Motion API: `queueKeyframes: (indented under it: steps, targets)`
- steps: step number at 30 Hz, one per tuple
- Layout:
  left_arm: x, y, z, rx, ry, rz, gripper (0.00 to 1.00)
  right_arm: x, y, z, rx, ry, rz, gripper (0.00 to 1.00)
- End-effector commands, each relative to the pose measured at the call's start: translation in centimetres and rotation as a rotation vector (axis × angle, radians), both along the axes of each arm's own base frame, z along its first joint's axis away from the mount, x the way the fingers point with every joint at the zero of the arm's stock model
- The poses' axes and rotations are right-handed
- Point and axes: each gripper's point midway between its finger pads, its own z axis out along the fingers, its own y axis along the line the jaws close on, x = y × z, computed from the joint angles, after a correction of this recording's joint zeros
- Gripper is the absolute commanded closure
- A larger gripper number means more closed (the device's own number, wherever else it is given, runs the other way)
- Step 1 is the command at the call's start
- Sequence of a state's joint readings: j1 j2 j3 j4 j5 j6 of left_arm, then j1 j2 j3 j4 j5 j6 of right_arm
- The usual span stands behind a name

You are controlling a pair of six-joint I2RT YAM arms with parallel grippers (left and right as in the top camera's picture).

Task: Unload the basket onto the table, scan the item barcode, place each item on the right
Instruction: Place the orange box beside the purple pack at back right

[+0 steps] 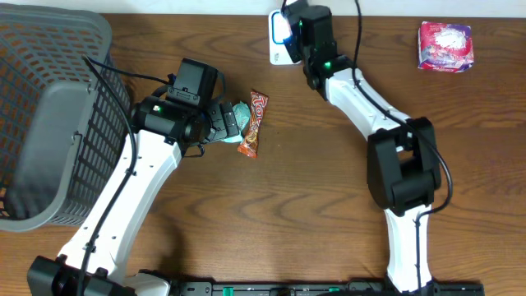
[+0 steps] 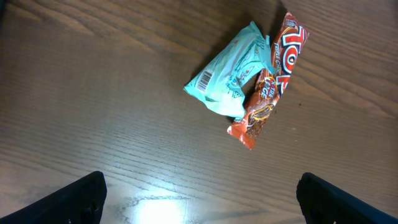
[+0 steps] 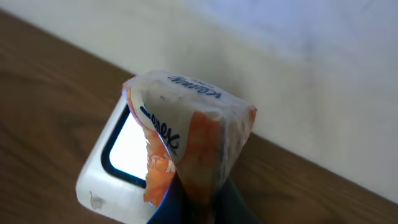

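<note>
Keep the packet [image 3: 189, 134], pinched tight in the right end effector [image 3: 199, 204], steady over the scanner [image 3: 121, 155], barcode presumably downward; left end effector [image 2: 202, 199] idles, spread wide, holding nothing

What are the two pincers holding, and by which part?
The right pincer grips a white-and-orange packet by its bottom edge, at the white scanner. The left pincer is open and holds nothing.
</note>
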State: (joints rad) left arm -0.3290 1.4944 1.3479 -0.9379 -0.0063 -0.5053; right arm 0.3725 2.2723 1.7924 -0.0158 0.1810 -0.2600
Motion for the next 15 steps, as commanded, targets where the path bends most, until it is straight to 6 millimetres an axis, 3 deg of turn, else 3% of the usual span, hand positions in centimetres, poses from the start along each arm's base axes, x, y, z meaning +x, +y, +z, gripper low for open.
queueKeyframes:
  steps: [1, 3, 5, 7, 9, 11, 15]
  targets:
    - [0.0, 0.3, -0.2, 0.007, 0.007, 0.018, 0.02, 0.3, -0.9, 0.8, -0.187, -0.053, -0.019, 0.99]
    - [0.0, 0.3, -0.2, 0.007, 0.007, 0.019, 0.02, 0.6, -3.9, 1.6, -0.222, -0.078, -0.187, 0.99]
    - [0.0, 0.3, -0.2, 0.007, 0.007, 0.018, 0.02, 0.8, -8.7, 3.5, -0.153, -0.125, -0.427, 0.99]
    - [0.0, 0.3, -0.2, 0.007, 0.007, 0.018, 0.02, 0.6, -12.2, 4.1, -0.143, -0.095, -0.484, 0.99]
    - [0.0, 0.3, -0.2, 0.007, 0.007, 0.018, 0.02, 0.0, -16.9, 4.5, -0.126, -0.052, -0.574, 0.99]
    - [0.0, 0.3, -0.2, 0.007, 0.007, 0.018, 0.02, -1.8, -24.4, 3.9, -0.083, 0.034, -0.737, 0.99]
    - [0.0, 0.3, -0.2, 0.007, 0.007, 0.018, 0.02, -6.2, -33.8, 0.4, -0.05, 0.234, -0.913, 0.99]
